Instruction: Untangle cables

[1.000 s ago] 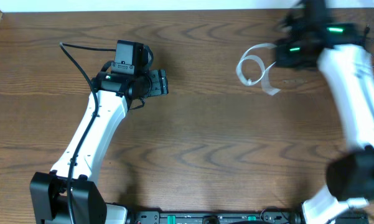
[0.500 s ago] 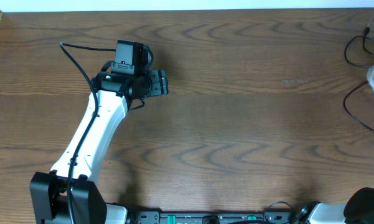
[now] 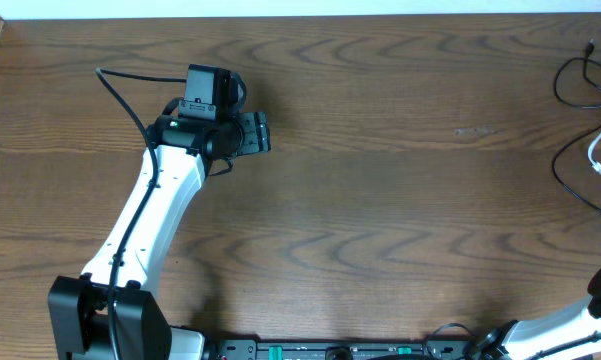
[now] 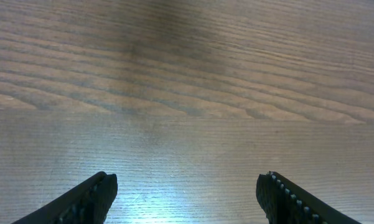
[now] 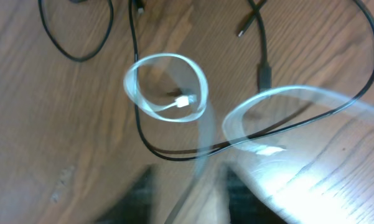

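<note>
Overhead: The left arm (image 3: 150,215) is reaching across the bare worktop (image 3: 380,220), its left pincer (image 3: 258,132) sitting well apart from both cables. The black cable (image 3: 557,170) is lying in loose curves at the far right edge. The white cable (image 3: 593,155) is curling just beside it, partly cut off by the frame. Only the base of the right arm (image 3: 600,300) is showing.

Left wrist: The left pincer (image 4: 187,199) is gaping wide, with nothing but wood grain showing between its fingers (image 4: 93,198).

Right wrist: The picture is smearing. The white cable (image 5: 140,93) is forming a loop with its plug inside, crossing over the black cable (image 5: 263,73). The right pincer (image 5: 188,202) is showing only as dark blurs; I cannot tell its spread.
</note>
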Robot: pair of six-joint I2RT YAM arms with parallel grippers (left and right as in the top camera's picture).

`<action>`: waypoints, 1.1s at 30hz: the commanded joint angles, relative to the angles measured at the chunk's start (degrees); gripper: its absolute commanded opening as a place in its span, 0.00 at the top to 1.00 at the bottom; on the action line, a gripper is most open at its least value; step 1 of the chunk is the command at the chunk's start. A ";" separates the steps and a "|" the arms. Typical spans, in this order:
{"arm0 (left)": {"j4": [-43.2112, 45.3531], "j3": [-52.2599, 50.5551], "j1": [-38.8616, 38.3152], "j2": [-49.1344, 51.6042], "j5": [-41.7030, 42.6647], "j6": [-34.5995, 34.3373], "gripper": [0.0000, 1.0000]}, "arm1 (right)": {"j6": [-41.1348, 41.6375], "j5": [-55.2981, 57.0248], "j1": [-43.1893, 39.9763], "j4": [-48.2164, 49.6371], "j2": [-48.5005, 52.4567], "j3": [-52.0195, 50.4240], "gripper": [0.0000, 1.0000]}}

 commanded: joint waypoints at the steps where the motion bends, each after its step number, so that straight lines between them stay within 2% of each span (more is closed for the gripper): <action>1: -0.17 -0.11 0.24 -0.13 -0.79 -0.11 0.23 | -1.07 -3.08 -0.57 -0.57 -1.22 0.39 0.12; 2: -0.17 -0.11 0.24 -0.13 -0.76 -0.11 0.23 | -1.57 -4.17 -0.55 -0.72 -1.38 0.39 0.04; 3: -0.15 -0.11 0.24 -0.13 -0.79 -0.11 0.23 | -2.67 -6.78 -0.44 -1.05 -1.88 0.39 0.01; 6: -0.20 -0.11 0.24 -0.13 -0.79 -0.11 0.23 | -5.38 -11.78 0.33 -1.97 -3.78 0.39 0.01; 10: -0.22 -0.11 0.24 -0.13 -0.79 -0.11 0.23 | -8.15 -12.13 2.64 -2.75 -8.68 0.39 0.01; 14: -0.24 -0.11 0.24 -0.13 -0.76 -0.11 0.23 | -4.81 -5.25 3.69 -2.97 -11.32 0.39 0.01; 16: -0.24 -0.11 0.24 -0.13 -0.76 -0.11 0.23 | -4.66 -5.33 3.69 -3.63 -10.67 0.37 0.01; 22: -0.22 -0.11 0.24 -0.13 -0.76 -0.11 0.23 | -0.28 -21.84 2.78 -1.84 -4.96 0.33 0.01; 25: -0.22 -0.11 0.24 -0.13 -0.76 -0.11 0.23 | 4.28 -32.20 2.34 1.11 -0.09 0.33 0.01; 28: -0.22 -0.11 0.24 -0.13 -0.76 -0.11 0.23 | 8.44 -37.38 2.34 3.13 2.91 0.33 0.01; 31: -0.22 -0.11 0.24 -0.13 -0.76 -0.11 0.23 | 17.38 -43.01 2.34 5.18 6.45 0.33 0.01; 33: -0.20 -0.11 0.24 -0.13 -0.76 -0.13 0.23 | 27.39 -44.15 2.34 4.48 8.79 0.33 0.01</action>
